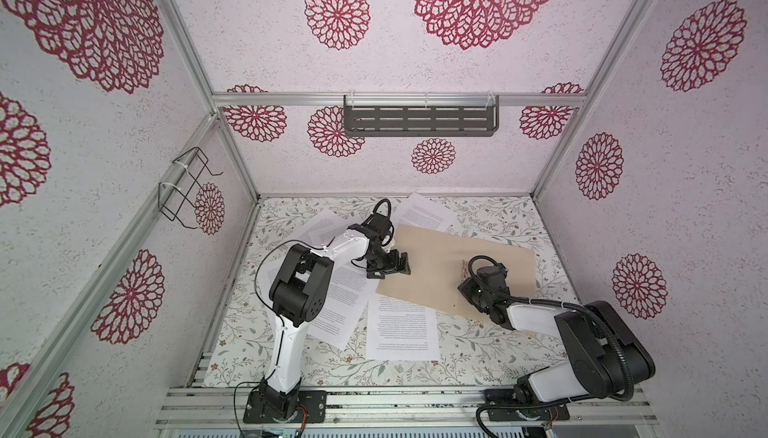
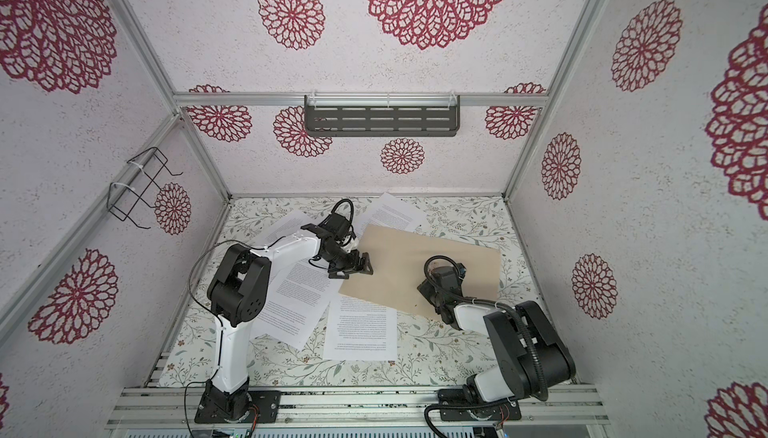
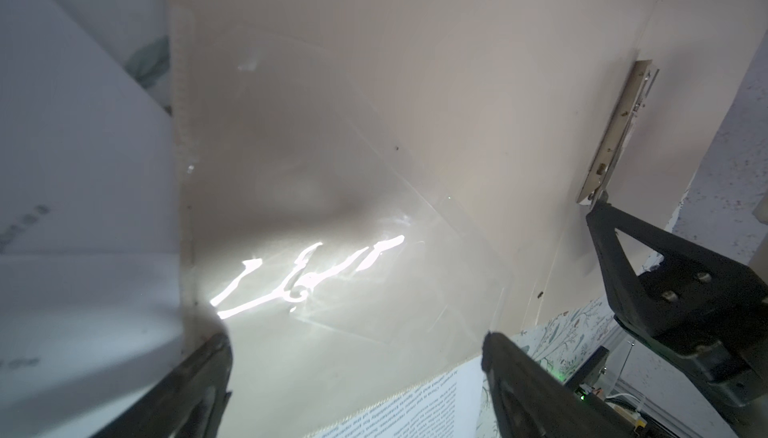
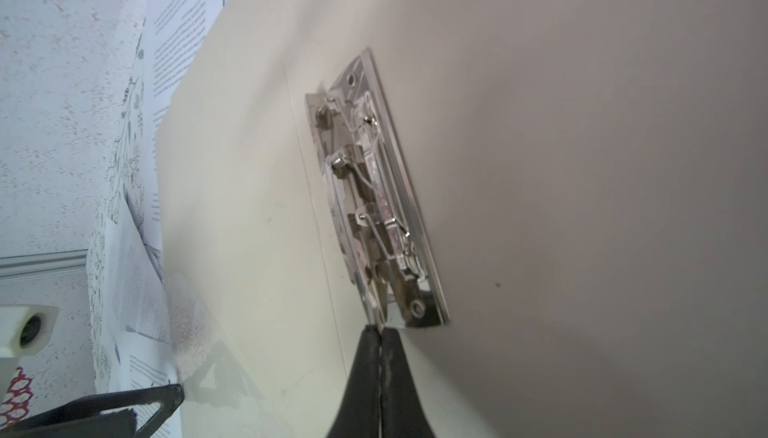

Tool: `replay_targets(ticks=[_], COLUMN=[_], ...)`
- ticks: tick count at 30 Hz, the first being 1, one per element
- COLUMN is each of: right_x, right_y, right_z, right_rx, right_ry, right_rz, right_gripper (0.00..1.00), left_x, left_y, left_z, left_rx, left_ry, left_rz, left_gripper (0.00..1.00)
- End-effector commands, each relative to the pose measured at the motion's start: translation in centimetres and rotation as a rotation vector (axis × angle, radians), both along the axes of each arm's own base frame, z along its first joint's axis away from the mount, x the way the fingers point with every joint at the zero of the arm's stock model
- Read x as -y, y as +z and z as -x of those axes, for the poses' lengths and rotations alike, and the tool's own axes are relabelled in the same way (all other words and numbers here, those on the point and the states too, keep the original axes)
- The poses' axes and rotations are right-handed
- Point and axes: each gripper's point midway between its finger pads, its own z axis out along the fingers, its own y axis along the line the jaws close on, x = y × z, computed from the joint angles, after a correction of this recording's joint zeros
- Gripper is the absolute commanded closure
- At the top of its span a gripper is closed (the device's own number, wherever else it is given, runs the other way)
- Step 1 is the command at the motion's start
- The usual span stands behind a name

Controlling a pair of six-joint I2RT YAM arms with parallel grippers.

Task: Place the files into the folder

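Note:
The tan folder [image 1: 440, 257] [image 2: 395, 261] lies open and flat across the middle of the table. Its metal fastener [image 4: 374, 190] [image 3: 615, 132] sits on the inner face. My right gripper [image 4: 380, 329] [image 1: 467, 272] is shut, with the fastener's thin end tab pinched between its tips. My left gripper [image 3: 355, 336] [image 1: 392, 267] hangs open over the folder's left edge with nothing between its fingers. White printed files lie around the folder: one [image 1: 401, 327] at the front, one [image 1: 424, 211] at the back, and overlapping ones [image 1: 345, 303] under the left arm.
A floral mat [image 1: 478, 344] covers the table. A dark slotted shelf [image 1: 419, 117] hangs on the back wall and a wire holder [image 1: 183, 188] on the left wall. Aluminium rails [image 1: 395, 402] run along the front edge by the arm bases.

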Motion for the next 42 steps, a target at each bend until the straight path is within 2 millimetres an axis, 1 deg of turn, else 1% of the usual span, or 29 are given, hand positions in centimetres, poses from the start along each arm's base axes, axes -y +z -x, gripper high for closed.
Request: replay_targets(ticks=[1, 5, 7, 12, 15, 20, 24, 27, 34, 42], right_x=[0.3, -1.1, -1.6, -2.8, -3.4, -3.7, -3.1, -2.6, -1.2, 0.6], right_y=[-2.8, -2.8, -2.7, -2.6, -2.7, -3.0, -3.4, -4.1, -5.7, -7.4], right_z=[1.7, 0.9, 0.6, 0.3, 0.2, 0.5, 0.7, 1.0, 2.0, 3.3], right_rx=[-0.099, -0.089, -0.085, -0.068, -0.066, -0.078, -0.103, -0.127, -0.180, -0.262], right_ry=[0.020, 0.061, 0.073, 0.119, 0.151, 0.184, 0.180, 0.172, 0.167, 0.144], right_rz=[0.053, 0.028, 0.019, -0.005, -0.010, -0.011, 0.021, 0.037, 0.108, 0.202], right_gripper=[1.00, 1.00, 1.00, 1.00, 1.00, 1.00, 1.00, 1.00, 1.00, 1.00], left_x=[1.7, 3.5, 4.1, 4.4, 4.1, 3.0, 0.9, -0.5, -2.5, -3.7], left_y=[2.7, 4.3, 4.4, 2.6, 1.3, -0.9, -3.5, -4.8, -6.0, -7.1], left_z=[-0.2, -0.3, -0.4, 0.0, 0.4, 1.0, 1.5, 2.0, 2.7, 3.5], left_rx=[0.031, 0.061, 0.068, 0.030, 0.007, -0.019, -0.069, -0.095, -0.125, -0.146], left_ry=[-0.028, -0.055, -0.064, -0.067, -0.065, -0.055, -0.011, 0.019, 0.046, 0.054], left_rz=[0.050, 0.098, 0.103, 0.091, 0.074, 0.020, -0.050, -0.087, -0.127, -0.169], left_gripper=[0.03, 0.03, 0.03, 0.03, 0.03, 0.03, 0.03, 0.03, 0.03, 0.03])
